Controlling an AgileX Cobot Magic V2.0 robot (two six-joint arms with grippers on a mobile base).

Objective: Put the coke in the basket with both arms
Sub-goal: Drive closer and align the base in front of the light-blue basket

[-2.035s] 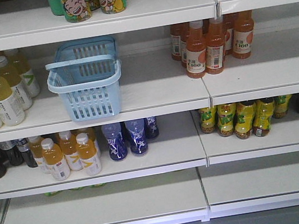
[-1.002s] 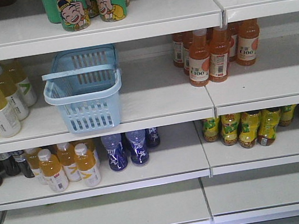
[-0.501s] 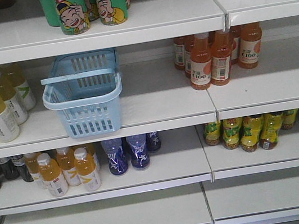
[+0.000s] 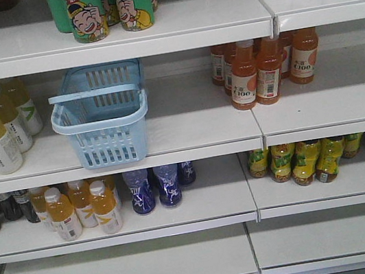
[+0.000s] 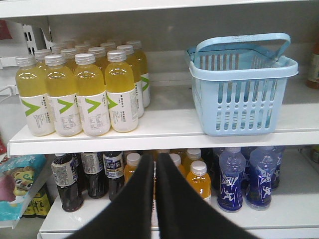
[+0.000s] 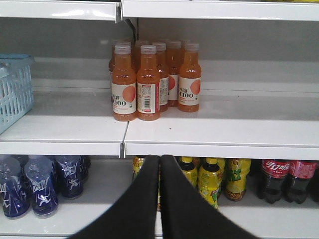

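Shelves (image 4: 189,132) of bottled drinks faced the robot. The light blue basket (image 4: 100,119) stood upright on the middle tier, at about 10 o'clock from the centre of the front view, with one loop handle laid across its rim. The coke (image 6: 275,178), dark bottles with red labels, stood on the tier below at 4 o'clock in the right wrist view, well apart from the basket, which showed only at that view's 9 o'clock edge. The right gripper (image 6: 160,158) hung at 6 o'clock in the same view, its jaws clenched tip to tip on nothing. Orange juice bottles (image 6: 149,82) were grouped on the shelf at 12 o'clock from it. The left gripper (image 5: 154,158) sat at 6 o'clock in its own view, jaws pressed together and holding nothing, with the basket at 2 o'clock and yellow drink bottles (image 5: 82,89) at 10 o'clock. Blue bottles (image 5: 244,179) stood on the tier just beneath the basket.
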